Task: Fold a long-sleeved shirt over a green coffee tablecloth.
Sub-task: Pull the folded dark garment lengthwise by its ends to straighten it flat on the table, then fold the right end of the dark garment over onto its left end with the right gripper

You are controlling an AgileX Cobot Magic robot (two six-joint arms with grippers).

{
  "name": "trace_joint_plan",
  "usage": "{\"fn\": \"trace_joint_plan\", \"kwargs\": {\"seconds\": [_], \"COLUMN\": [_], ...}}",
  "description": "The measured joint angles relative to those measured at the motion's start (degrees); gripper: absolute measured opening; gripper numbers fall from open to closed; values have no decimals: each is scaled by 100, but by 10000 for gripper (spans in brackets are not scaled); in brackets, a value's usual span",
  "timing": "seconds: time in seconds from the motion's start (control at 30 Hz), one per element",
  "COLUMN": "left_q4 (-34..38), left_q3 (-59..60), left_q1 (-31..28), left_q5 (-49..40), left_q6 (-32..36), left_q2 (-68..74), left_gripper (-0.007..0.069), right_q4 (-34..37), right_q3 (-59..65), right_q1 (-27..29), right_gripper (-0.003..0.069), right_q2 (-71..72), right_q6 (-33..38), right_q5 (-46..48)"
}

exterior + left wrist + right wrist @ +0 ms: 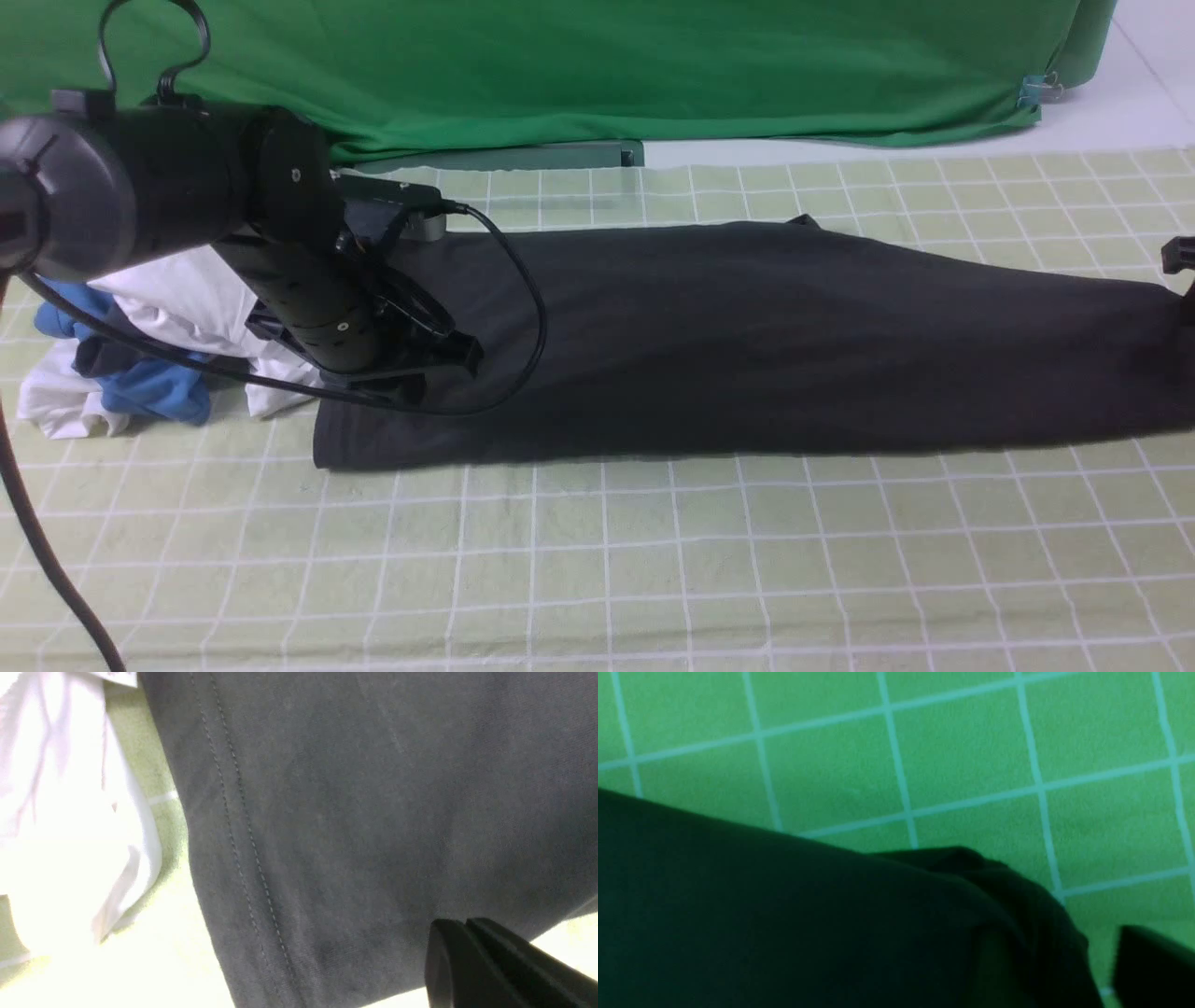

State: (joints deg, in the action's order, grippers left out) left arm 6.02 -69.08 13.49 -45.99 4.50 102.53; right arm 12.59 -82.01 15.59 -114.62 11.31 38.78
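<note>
Black jersey fills the space beneath my left gripper [465, 926]. The long-sleeved shirt [747, 345] lies in a long flat band on the green coffee tablecloth [653, 560], running from under that gripper across to my right gripper [1180, 256] at its other end. My left jaws are pressed fully together near the shirt's stitched hem, with no fabric visible between them. Just beyond that hem, outward from the gripper, sits a heap of white and blue garments [159, 355]. Of my right gripper only one finger [1153, 966] shows, beside the shirt's bunched end; I cannot tell how wide it stands.
</note>
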Motion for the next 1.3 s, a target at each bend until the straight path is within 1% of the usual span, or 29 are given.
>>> {"fn": "trace_joint_plan", "kwargs": {"seconds": [0.03,0.07,0.1,0.13,0.17,0.23,0.47,0.57,0.63,0.73,0.77,0.8,0.87,1.1,1.23,1.3], "left_q4": [0,0,0,0,0,0,0,18,23,88,101,113,113,52,47,47], "left_q3": [0,0,0,0,0,0,0,0,0,0,0,0,0,2,2,2], "left_q1": [0,0,0,0,0,-4,-11,-11,-11,-18,-18,-18,-18,-18,-18,-18], "left_q5": [-7,-12,-17,-17,-17,-46,-269,-400,-457,-524,-524,-526,-531,-723,-751,-772], "left_q6": [0,0,7,6,6,6,6,6,12,12,12,12,12,12,18,18], "left_q2": [0,0,0,0,0,0,0,0,-13,-95,-152,-245,-512,-1535,-2001,-2203], "left_gripper": [11,11,11,11,11,11,11,11,11,11,11,11,11,11,11,11], "right_q4": [0,0,0,0,-5,-5,0,-29,-23,17,22,6,-36,-142,-144,-72], "right_q3": [-54,-87,-111,-125,-132,-137,-144,-161,-178,-183,-190,-190,-190,-227,-408,-560], "right_q1": [0,0,0,0,0,0,-69,-131,-150,-185,-185,-179,-128,286,318,223], "right_gripper": [491,530,599,627,636,633,515,445,359,137,93,66,55,55,55,55], "right_q2": [0,0,0,0,0,-31,-431,-496,-501,-508,-503,-486,-408,203,555,727], "right_q6": [-11,-26,-33,-33,-33,-33,-46,-44,-35,133,157,167,192,-11,-35,-35], "right_q5": [135,230,327,370,402,415,473,486,491,542,550,575,670,905,1253,1524]}}
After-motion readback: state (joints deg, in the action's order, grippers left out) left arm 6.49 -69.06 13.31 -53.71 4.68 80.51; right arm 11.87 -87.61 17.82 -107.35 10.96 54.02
